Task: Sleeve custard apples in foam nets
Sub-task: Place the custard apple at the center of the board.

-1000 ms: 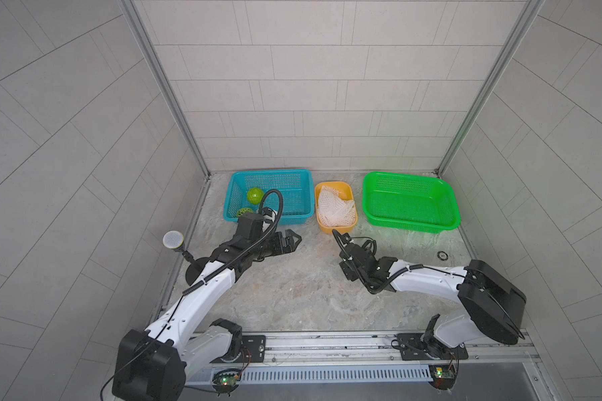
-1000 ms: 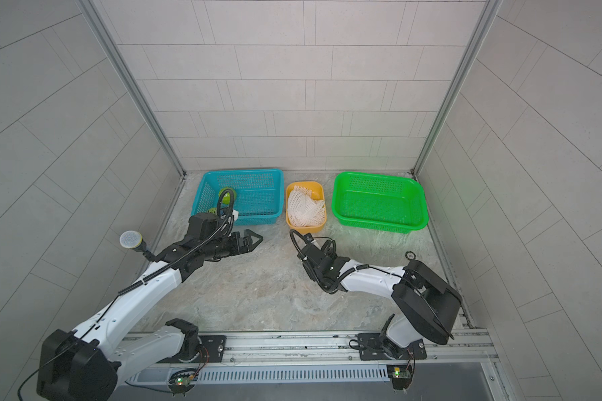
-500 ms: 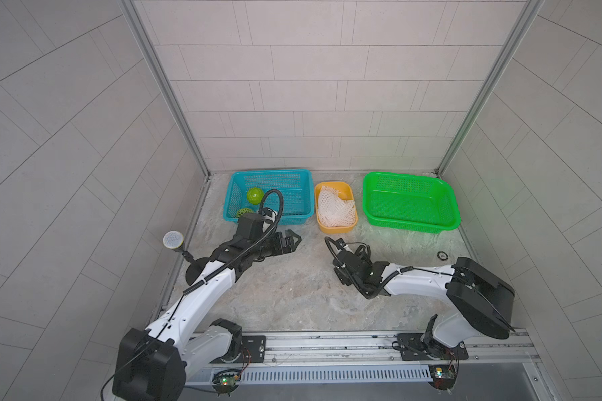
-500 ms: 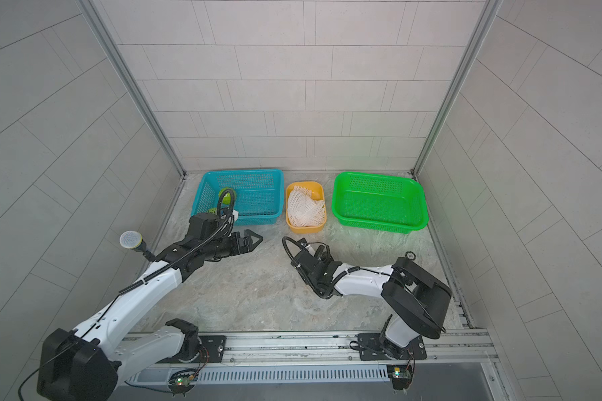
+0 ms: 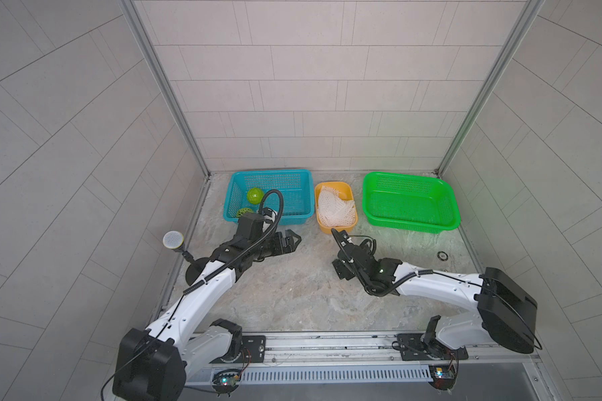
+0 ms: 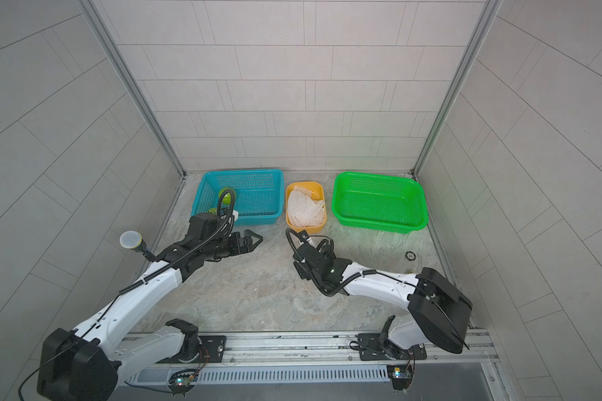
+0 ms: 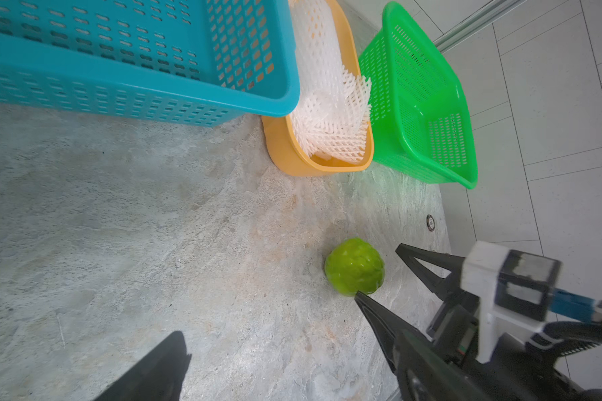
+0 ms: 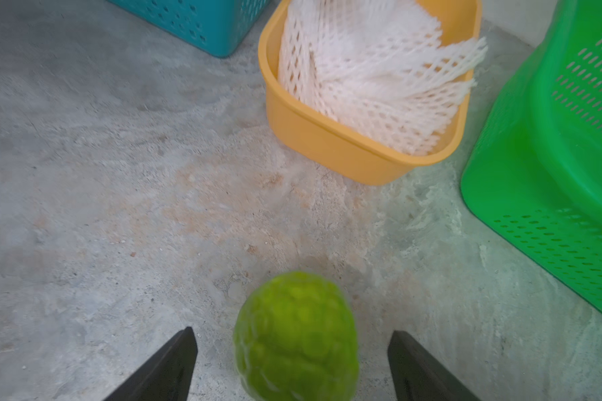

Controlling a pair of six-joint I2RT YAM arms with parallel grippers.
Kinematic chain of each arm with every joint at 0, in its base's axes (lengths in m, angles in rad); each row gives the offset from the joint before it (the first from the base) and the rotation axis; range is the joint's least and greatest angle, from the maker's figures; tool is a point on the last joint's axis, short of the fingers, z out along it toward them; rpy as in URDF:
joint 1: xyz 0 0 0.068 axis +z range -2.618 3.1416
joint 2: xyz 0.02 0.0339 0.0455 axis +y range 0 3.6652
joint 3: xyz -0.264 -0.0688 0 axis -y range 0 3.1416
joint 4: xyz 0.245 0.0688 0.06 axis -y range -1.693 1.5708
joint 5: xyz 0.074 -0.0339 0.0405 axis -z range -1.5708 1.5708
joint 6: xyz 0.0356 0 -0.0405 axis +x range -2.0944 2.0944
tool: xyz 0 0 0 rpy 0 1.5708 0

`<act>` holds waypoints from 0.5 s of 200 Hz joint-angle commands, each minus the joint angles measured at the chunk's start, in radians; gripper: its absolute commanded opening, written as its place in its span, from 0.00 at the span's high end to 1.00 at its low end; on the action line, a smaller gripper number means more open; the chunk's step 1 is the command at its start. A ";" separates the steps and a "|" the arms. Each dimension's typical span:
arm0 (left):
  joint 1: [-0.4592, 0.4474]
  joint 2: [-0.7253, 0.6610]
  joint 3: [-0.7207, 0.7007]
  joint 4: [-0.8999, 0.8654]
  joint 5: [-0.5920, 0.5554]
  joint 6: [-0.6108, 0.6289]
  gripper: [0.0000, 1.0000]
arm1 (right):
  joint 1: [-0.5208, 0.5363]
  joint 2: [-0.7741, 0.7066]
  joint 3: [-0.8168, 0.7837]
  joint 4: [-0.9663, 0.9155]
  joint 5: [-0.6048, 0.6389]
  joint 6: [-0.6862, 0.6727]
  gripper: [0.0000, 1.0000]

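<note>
Blue basket (image 5: pixel 270 172) holds two custard apples (image 5: pixel 254 196) (image 5: pixel 244 212); third custard apple (image 8: pixel 296 336) (blurred) outside.

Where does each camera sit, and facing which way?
Both top views: overhead, looking down past left gripper and right arm to the blue basket.
Left wrist: low, facing the loose custard apple; own fingertip and right gripper show.
Right wrist: low, facing the foam nets; own fingertips flank that apple.
Shared: both wrists see apple, nets.

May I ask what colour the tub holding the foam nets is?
The tub is orange-yellow, clearest in the right wrist view.
</note>
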State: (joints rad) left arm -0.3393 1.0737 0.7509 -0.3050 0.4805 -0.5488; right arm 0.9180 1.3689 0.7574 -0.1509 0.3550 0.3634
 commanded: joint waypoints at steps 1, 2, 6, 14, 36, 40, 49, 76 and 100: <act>0.000 0.000 -0.012 -0.014 -0.010 0.006 0.04 | 0.005 -0.073 0.026 -0.041 0.010 -0.017 0.11; 0.000 0.000 -0.013 -0.015 -0.010 0.005 0.03 | 0.005 -0.077 0.027 -0.042 0.011 -0.018 0.11; 0.000 0.002 -0.012 -0.016 -0.010 0.005 0.03 | 0.004 -0.088 0.031 -0.047 0.013 -0.021 0.11; -0.001 0.002 -0.012 -0.016 -0.011 0.006 0.03 | 0.000 -0.106 0.043 -0.060 0.018 -0.028 0.11; 0.000 0.005 -0.013 -0.013 -0.007 0.001 0.06 | -0.055 -0.131 0.097 -0.114 -0.013 -0.012 0.16; 0.000 0.006 -0.014 -0.011 -0.004 0.000 0.06 | -0.073 -0.129 0.114 -0.125 -0.032 -0.007 0.17; -0.001 0.009 -0.016 -0.010 -0.001 -0.004 0.08 | -0.115 -0.122 0.145 -0.143 -0.080 0.006 0.22; -0.008 0.016 -0.016 -0.008 0.015 -0.013 0.14 | -0.214 -0.065 0.222 -0.156 -0.172 0.007 0.33; -0.014 0.016 -0.025 -0.008 0.016 -0.023 0.14 | -0.288 0.023 0.295 -0.154 -0.221 0.002 0.39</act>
State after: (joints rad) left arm -0.3443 1.0874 0.7437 -0.3050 0.4862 -0.5610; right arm 0.6827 1.3155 0.9962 -0.2630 0.2134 0.3637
